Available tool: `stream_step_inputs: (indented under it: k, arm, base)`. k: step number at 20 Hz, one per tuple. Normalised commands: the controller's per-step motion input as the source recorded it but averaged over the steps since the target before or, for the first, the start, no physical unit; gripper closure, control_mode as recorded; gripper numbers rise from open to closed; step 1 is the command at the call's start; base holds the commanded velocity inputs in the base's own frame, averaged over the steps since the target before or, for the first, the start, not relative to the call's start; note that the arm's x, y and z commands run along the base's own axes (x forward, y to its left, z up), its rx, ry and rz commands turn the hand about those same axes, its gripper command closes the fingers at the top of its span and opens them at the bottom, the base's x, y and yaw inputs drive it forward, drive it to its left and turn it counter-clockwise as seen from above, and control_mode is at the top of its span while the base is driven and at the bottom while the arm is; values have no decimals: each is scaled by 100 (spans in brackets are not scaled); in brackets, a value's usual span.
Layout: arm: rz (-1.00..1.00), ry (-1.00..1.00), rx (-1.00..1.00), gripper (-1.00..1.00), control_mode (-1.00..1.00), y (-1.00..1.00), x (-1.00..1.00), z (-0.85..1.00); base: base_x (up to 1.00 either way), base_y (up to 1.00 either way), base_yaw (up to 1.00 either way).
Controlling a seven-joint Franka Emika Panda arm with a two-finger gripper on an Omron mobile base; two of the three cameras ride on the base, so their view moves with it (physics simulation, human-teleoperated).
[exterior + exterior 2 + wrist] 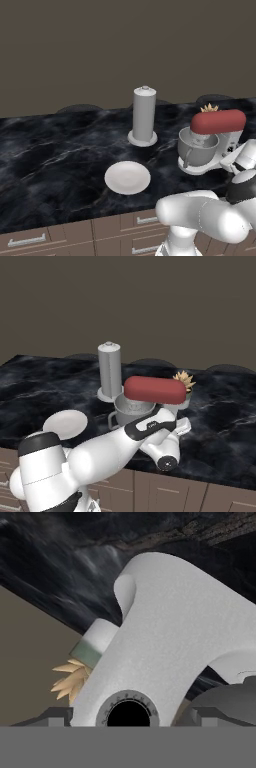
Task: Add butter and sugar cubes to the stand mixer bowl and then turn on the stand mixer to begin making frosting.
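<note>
The end effector (pixel 128 716), fingers spread with nothing between them, sits right at the white body of the stand mixer (pixel 218 131) near the desk's (pixel 50 160) right front edge, its grey stand mixer bowl (pixel 197 147) under the red head.

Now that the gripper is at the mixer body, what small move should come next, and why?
Probably ease the gripper forward onto the round dark dial centered between its fingertips and close. The white plate is bare, and the hand is close against the stand mixer, so switching on appears next.
</note>
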Motion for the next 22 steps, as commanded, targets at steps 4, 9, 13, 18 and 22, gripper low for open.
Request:
stream_step_inputs:
  k: [4, 9, 13, 18, 22]
  arm:
    - [0, 0, 0, 100, -100, 0, 0, 0]
    - [0, 0, 0, 100, -100, 2, 0, 0]
    - [0, 0, 0, 100, -100, 7, 0, 0]
    - [0, 0, 0, 100, -100, 4, 1, 0]
    - [0, -1, 7, 100, -100, -2, 0, 0]
  base:
    - [0, 0, 0]
    - [0, 0, 0]
    - [0, 0, 0]
    - [0, 0, 0]
    - [0, 0, 0]
